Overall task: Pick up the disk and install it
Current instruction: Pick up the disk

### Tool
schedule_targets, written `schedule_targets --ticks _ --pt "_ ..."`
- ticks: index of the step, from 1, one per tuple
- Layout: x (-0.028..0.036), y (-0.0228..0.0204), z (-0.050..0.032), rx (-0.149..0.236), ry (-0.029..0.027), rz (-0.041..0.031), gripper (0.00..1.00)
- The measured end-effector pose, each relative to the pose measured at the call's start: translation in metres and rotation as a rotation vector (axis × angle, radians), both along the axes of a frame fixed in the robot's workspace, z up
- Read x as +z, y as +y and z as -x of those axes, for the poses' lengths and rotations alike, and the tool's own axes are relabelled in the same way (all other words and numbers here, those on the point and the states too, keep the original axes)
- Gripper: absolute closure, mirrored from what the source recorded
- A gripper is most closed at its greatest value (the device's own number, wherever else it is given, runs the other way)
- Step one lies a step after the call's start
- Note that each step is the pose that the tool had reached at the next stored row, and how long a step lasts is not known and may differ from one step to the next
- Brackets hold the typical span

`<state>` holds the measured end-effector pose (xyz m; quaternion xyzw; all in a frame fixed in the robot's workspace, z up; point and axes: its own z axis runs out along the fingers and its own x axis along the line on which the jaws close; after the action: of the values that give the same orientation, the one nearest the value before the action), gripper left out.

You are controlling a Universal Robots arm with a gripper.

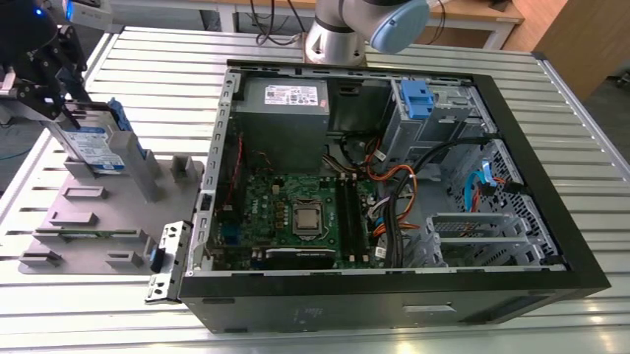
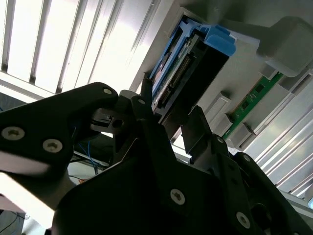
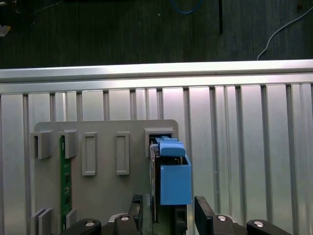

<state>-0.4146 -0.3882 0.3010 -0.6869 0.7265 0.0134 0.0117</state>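
The disk (image 1: 96, 144) stands on edge in a slot of the grey fixture plate (image 1: 99, 221), which lies on the slatted table (image 1: 167, 59) at the exterior view's left, right beside the open computer case (image 1: 551, 221). The pincer (image 1: 69, 110) hangs over the disk's upper end.

In the first wrist view the pincer (image 3: 171, 208) straddles the disk (image 3: 173, 176). One finger is on each side with a thin gap showing, so I judge the jaws parted and holding nothing. The second wrist view agrees: the disk (image 2: 183, 73) runs up between the two black fingers (image 2: 198, 122).

**Uneven closing:** The main risk is that one finger meets the disk first and tips it against the slot wall. It could then jam or scrape on the way up.

**Poor hold:** The blue side rail (image 3: 175, 183) is plastic and stands proud of the metal body. A pad landing on it could flex it or slip, and a high, shallow hold could let the disk swing.

**Crowded case:** A green memory module (image 3: 62, 181) sits elsewhere on the plate, clear of the pincer. Inside the case, loose cables (image 1: 433, 158) run close to the drive cage (image 1: 415, 99) and could snag a disk that hangs crooked.
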Motion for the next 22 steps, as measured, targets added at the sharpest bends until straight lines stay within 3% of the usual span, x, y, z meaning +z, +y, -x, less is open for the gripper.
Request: schedule_targets --ticks 1,2,9,10,22 --pt "0.0 0.0 0.0 0.0 0.0 0.0001 0.43" --pt "0.0 0.0 0.0 0.0 0.0001 0.0001 0.49" --pt "-0.0001 0.0 0.0 0.0 0.0 0.0 0.51" --pt "-0.0001 0.0 0.0 0.0 0.0 0.0 0.58" --pt "0.0021 0.0 0.0 0.0 -0.0002 -0.0001 0.58"
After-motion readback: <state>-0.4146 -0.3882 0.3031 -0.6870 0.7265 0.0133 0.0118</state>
